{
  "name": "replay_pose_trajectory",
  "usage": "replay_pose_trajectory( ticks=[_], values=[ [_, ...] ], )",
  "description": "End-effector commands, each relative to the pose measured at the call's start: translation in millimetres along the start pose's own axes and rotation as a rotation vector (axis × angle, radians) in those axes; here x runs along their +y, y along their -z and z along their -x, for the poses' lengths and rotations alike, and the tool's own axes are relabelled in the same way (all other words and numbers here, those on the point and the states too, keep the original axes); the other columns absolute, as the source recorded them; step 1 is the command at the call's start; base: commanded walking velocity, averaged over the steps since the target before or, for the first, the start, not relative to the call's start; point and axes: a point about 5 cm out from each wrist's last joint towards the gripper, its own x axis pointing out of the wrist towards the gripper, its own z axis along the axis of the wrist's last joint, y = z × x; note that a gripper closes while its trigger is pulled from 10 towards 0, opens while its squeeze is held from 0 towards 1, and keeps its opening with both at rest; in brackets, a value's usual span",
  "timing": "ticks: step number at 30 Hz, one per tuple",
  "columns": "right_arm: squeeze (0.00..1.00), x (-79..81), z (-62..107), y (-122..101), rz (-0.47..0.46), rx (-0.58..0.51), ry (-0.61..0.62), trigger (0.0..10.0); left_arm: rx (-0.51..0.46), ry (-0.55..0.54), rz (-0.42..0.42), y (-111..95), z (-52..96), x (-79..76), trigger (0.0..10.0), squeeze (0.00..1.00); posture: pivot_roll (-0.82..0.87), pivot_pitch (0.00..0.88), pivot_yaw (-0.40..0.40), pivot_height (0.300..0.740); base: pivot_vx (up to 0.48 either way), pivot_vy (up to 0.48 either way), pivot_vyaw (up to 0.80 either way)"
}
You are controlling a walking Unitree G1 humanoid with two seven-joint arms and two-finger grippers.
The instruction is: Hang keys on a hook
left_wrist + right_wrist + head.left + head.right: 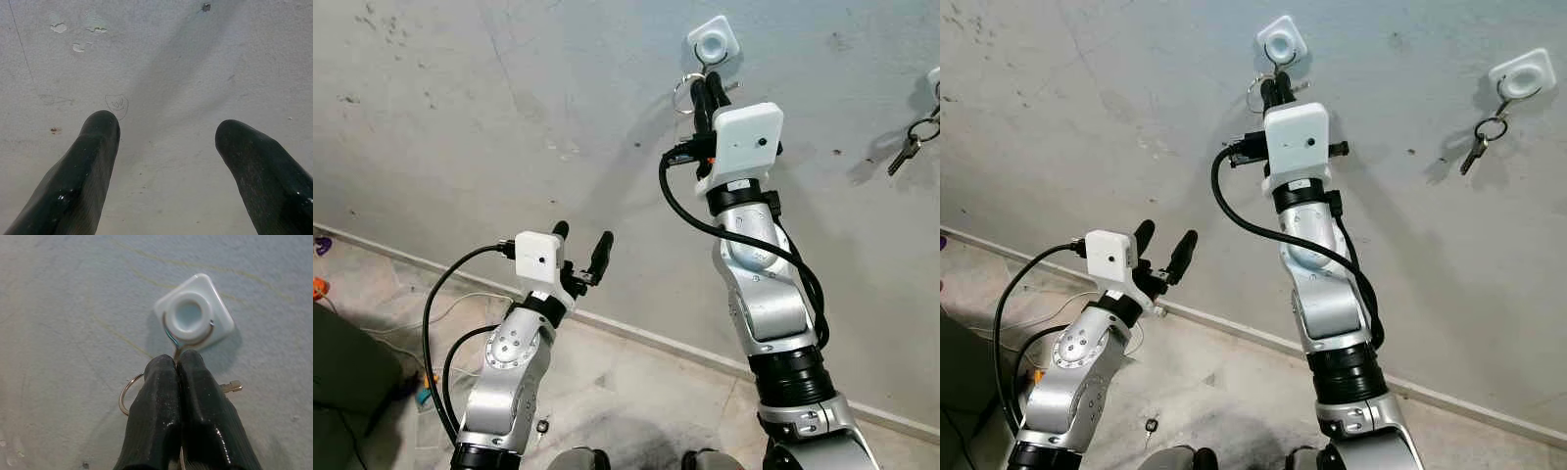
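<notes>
Keys [230, 387] sat pinched in the right gripper [178, 362], whose two black fingers [156, 406] were pressed together on them just below a white hook [194, 313] on the wall [509, 108]. A key blade poked out beside one finger, and a steel ring [125, 394] curved out from behind the other. A thin wire loop ran up from between the fingertips and curled round the hook's round centre, lying against its lower rim; whether it hung there freely could not be told. The right arm [759, 284] was raised high and stretched toward the wall, its white wrist camera box [744, 142] just under the hook.

The left gripper [581, 245] was held lower, well apart from the hook and short of the wall, its fingers [93, 161] spread with nothing between them. In the left wrist view they pointed at bare grey plaster with a few chipped spots and a small pencilled mark.

A second white hook [1522, 74] was fixed further along the wall on the robot's right, with another set of keys [1481, 142] hanging from it on a ring. A skirting strip [636, 333] ran along the foot of the wall above the tiled floor [607, 392], and black cables [435, 323] looped from the left arm. An orange object [318, 288] lay on the floor at the far left.
</notes>
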Motion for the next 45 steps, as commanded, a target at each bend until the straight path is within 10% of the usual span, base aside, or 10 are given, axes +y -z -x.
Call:
replay_pose_trajectory(
  ticks=[1, 45],
  values=[
    [0.00, 0.4, -3.4, -4, -0.012, -0.021, 0.003, 10.0, 0.014, -0.002, -0.021, 1, 3.2, 2.6, 10.0, 0.00, 0.03, 0.166, 0.102, 0.740, 0.000, 0.000, 0.00],
    [0.00, -2.1, 15.4, 20, 0.006, 0.079, 0.002, 10.0, 0.019, 0.006, -0.015, 2, 0.0, 0.7, 10.0, 0.00, 0.02, 0.165, 0.108, 0.740, 0.000, 0.000, 0.00]
  ],
)
